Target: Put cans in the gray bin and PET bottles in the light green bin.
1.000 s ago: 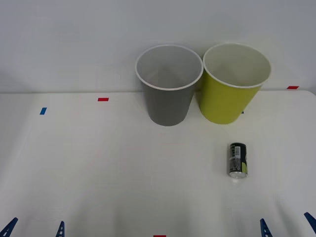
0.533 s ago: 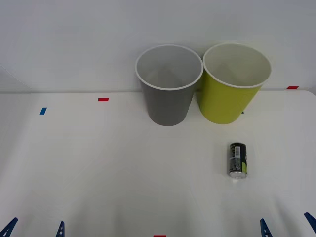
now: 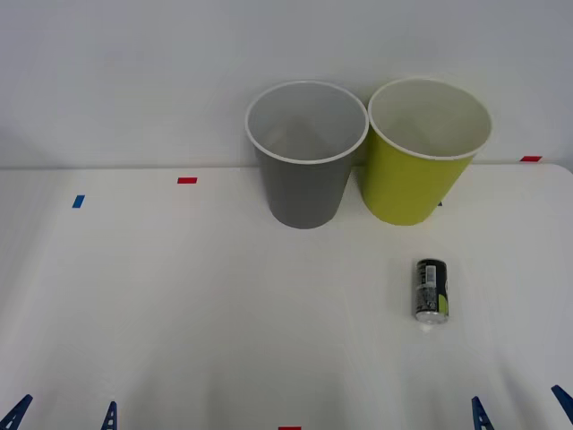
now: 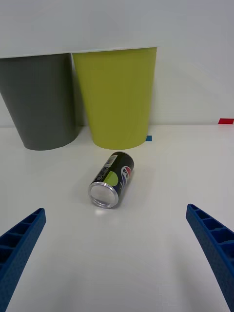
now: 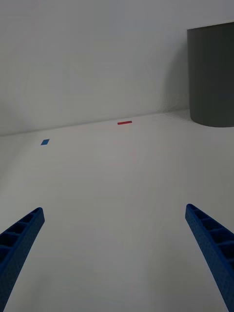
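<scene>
The can (image 3: 431, 289) lay on its side in front of the green bin (image 3: 419, 170), apart from it; the gray bin (image 3: 304, 161) stood touching the green bin's left; both grippers, right (image 3: 522, 414) and left (image 3: 63, 415), waited spread wide nearer the robot.

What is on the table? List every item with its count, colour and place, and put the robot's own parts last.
small black drink can: one, black with lime-green and white label and silver ends, lying on its side on the table's right part, in front of the green bin.
tall round gray bin: one, gray with white rim, upright at the back centre.
tall round yellow-green bin: one, yellow-green with white rim, upright just right of the gray bin.
tape marks: several, red and blue, on the white table.
left gripper: blue, open, near edge, left.
right gripper: blue, open, near edge, right, facing the can.
</scene>
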{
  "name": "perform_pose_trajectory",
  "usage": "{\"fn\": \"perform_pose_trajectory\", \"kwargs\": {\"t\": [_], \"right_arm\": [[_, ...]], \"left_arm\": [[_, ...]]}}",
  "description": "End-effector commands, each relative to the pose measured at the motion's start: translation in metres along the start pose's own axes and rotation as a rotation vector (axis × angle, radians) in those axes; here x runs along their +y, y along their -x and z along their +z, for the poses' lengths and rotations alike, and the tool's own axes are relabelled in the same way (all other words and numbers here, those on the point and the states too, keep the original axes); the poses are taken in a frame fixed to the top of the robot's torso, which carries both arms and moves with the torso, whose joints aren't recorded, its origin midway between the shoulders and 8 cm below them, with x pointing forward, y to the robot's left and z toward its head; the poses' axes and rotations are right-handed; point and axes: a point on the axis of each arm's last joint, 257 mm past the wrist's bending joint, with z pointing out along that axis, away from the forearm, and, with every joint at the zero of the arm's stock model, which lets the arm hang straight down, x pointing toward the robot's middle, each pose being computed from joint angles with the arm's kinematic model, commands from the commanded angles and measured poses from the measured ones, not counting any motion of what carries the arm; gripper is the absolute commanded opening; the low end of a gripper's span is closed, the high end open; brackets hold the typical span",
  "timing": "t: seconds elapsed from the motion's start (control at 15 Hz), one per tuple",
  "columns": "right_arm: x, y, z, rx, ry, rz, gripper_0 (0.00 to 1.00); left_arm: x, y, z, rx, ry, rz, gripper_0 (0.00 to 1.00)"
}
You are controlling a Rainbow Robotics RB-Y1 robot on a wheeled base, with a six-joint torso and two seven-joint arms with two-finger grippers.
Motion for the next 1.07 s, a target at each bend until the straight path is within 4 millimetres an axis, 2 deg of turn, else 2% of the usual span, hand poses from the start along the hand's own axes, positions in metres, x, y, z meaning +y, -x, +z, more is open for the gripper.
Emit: {"fn": "perform_pose_trajectory", "kwargs": {"t": [0.07,0.2,0.27,0.47,0.67,1.07], "right_arm": [[0.000,0.000,0.000,0.000,0.000,0.000,1.00],[0.000,0.000,0.000,0.000,0.000,0.000,1.00],[0.000,-0.016,0.000,0.028,-0.019,0.015,1.00],[0.011,-0.004,0.006,0.001,0.012,0.012,1.00],[0.012,0.001,0.012,0.008,0.028,0.020,1.00],[0.010,0.017,0.045,0.102,-0.021,0.102,1.00]], "left_arm": [[0.000,0.000,0.000,0.000,0.000,0.000,1.00],[0.000,0.000,0.000,0.000,0.000,0.000,1.00],[0.000,0.000,0.000,0.000,0.000,0.000,1.00],[0.000,0.000,0.000,0.000,0.000,0.000,1.00],[0.000,0.000,0.000,0.000,0.000,0.000,1.00],[0.000,0.000,0.000,0.000,0.000,0.000,1.00]]}}
